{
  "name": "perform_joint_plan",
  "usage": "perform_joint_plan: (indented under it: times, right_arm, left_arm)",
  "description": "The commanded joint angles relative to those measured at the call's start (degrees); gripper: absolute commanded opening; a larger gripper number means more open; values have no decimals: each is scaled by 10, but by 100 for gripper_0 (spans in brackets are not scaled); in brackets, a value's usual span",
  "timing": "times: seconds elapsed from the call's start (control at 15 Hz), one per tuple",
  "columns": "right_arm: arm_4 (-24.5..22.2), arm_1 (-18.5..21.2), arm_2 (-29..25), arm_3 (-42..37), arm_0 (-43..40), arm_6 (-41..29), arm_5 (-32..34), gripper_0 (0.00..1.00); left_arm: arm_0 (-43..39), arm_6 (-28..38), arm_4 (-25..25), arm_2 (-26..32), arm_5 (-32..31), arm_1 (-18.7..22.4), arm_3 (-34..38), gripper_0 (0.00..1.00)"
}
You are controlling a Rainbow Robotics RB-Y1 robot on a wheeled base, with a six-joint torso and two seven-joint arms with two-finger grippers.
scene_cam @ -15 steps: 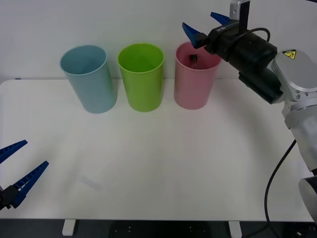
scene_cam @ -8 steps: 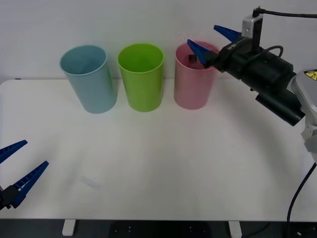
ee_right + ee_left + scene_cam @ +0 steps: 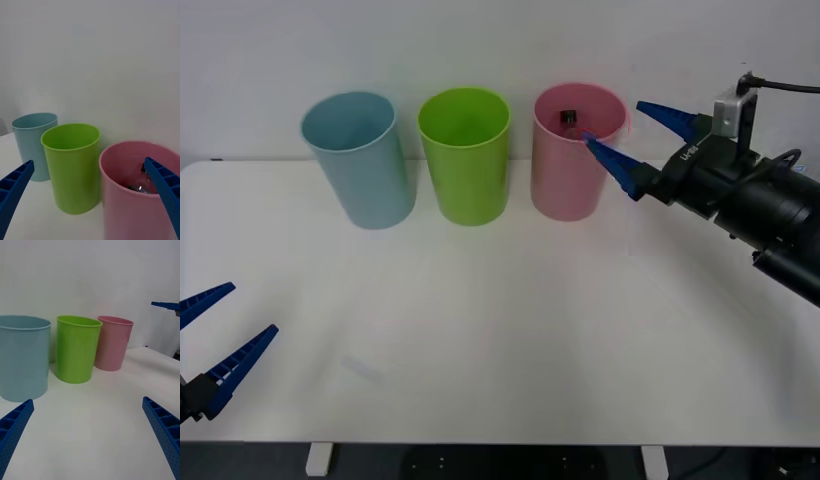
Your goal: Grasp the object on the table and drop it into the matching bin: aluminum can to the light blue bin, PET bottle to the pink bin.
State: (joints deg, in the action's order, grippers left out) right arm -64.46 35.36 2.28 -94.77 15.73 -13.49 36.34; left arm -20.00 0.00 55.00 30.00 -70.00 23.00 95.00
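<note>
The PET bottle [image 3: 569,119] lies inside the pink bin [image 3: 570,170], its dark cap showing over the rim; in the right wrist view its clear body [image 3: 140,183] rests at the bottom of the pink bin [image 3: 123,210]. My right gripper [image 3: 630,135] is open and empty, just right of the pink bin's rim and level with it. The light blue bin [image 3: 360,160] stands at the far left of the row. My left gripper [image 3: 210,340] hangs open and idle at the table's [image 3: 500,320] front left edge.
A green bin [image 3: 466,155] stands between the light blue and pink bins along the table's back edge. The right arm's black body [image 3: 750,205] stretches out over the table's right side. A white wall rises behind the bins.
My right gripper has drawn back to the right and downward, from above the pink bin's mouth to beside its rim. The bottle stays in the bin. The left arm has not moved.
</note>
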Motion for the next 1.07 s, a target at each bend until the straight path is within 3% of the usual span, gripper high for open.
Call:
perform_joint_plan:
  times: [0.07,0.4,0.73,1.07]
  right_arm:
    - [2,5,-36,-16,-47,6,66,100]
    - [2,4,-95,-18,-111,35,174,100]
    - [-2,5,-125,-18,-158,120,223,100]
    - [-15,4,-165,-18,-205,125,292,100]
  left_arm:
    - [0,0,0,0,0,0,0,100]
    - [0,0,0,0,0,0,0,100]
    - [0,0,0,0,0,0,0,100]
    - [0,0,0,0,0,0,0,100]
